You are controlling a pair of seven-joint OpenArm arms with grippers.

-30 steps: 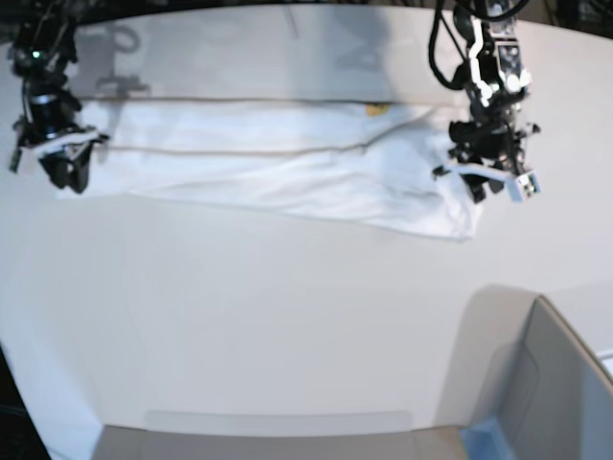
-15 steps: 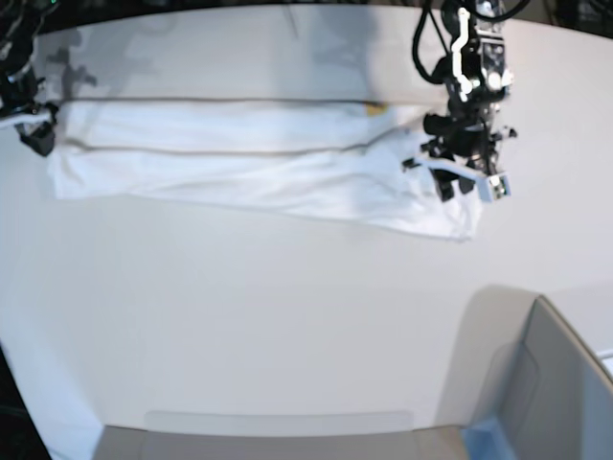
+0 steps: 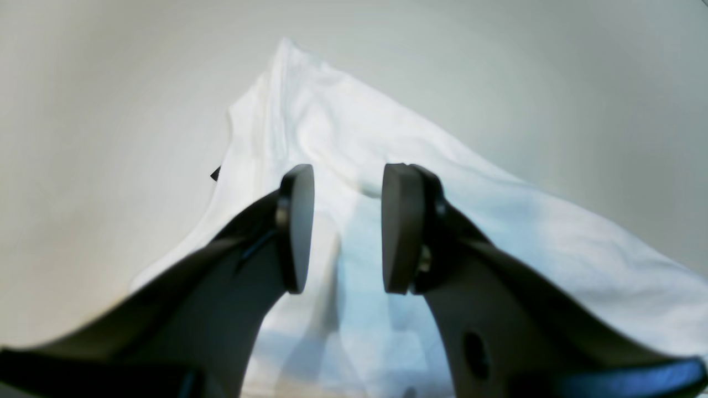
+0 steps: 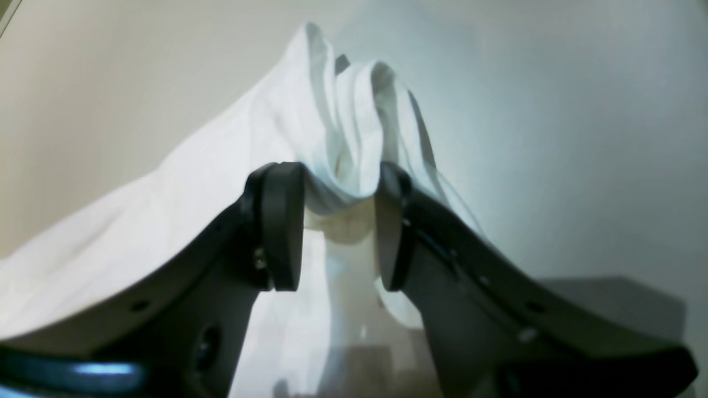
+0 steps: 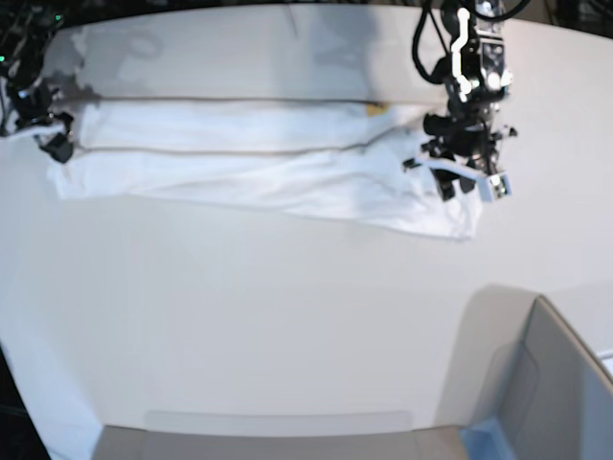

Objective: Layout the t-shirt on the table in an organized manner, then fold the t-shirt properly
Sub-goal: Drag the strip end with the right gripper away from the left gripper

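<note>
1. Two claws work at the two ends of the t-shirt (image 5: 249,168), which lies as a long, narrow band across the far part of the table (image 5: 239,326).
2. The right gripper (image 4: 340,226) is at the band's end on the left of the base view. It has a thick bunch of cloth between its pads, but has not closed on it yet. The bunch looks loose and rounded, so I think it can slip out if the arm grips it and pulls fast, and then this end would fall in a heap.
3. The left gripper (image 3: 343,232) hangs over the other end with its jaws spread and nothing between them; the cloth is under the pads only. If it closes from here, it may take only the top layer, and the layers below would stay on the table and open the fold.
4. The near edge of the band runs slanted and the end under the left gripper is wrinkled. A further fold made on this shape would probably come out crooked.
5. If only one arm pulls, the whole band can drag sideways on the smooth top.
6. The grey box (image 5: 556,383) stands well apart, at the near corner, so I see little danger from it.
</note>
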